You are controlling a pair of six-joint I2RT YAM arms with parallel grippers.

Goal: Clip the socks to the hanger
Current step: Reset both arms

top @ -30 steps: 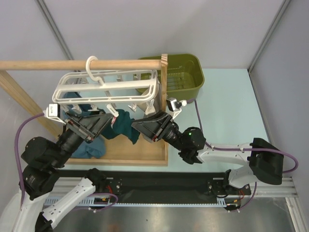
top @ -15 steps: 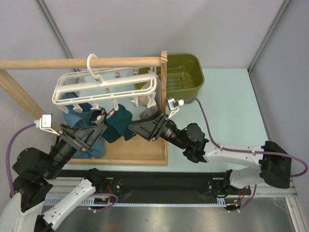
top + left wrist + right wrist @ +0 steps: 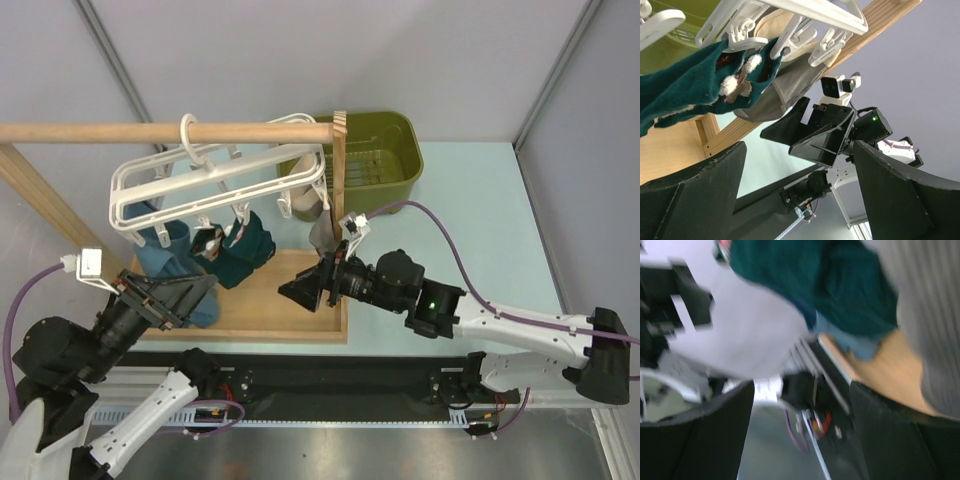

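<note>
The white plastic hanger (image 3: 215, 178) hangs by its ring hook from a wooden rod. Dark teal socks (image 3: 243, 250) dangle from its pegs, one with a red-and-white patch (image 3: 208, 241). More socks (image 3: 165, 250) hang at the left, with a blue piece (image 3: 197, 300) below. A grey sock (image 3: 312, 210) hangs at the right end. In the left wrist view the teal sock (image 3: 695, 90) hangs from clip pegs (image 3: 740, 37). My left gripper (image 3: 188, 293) is open and empty, below the socks. My right gripper (image 3: 300, 290) is open and empty, right of them. The right wrist view, blurred, shows teal fabric (image 3: 840, 285).
The wooden rod (image 3: 165, 132) rests on a post (image 3: 340, 170) above a wooden tray (image 3: 290, 310). An olive green basket (image 3: 385, 150) stands behind the post at the back right. The black rail of the arm bases (image 3: 340, 375) runs along the near edge.
Both grippers have drawn back from the hanger toward the near edge and now hold nothing. The teal sock stays hanging from the pegs, and the hanger has swung and tilted.
</note>
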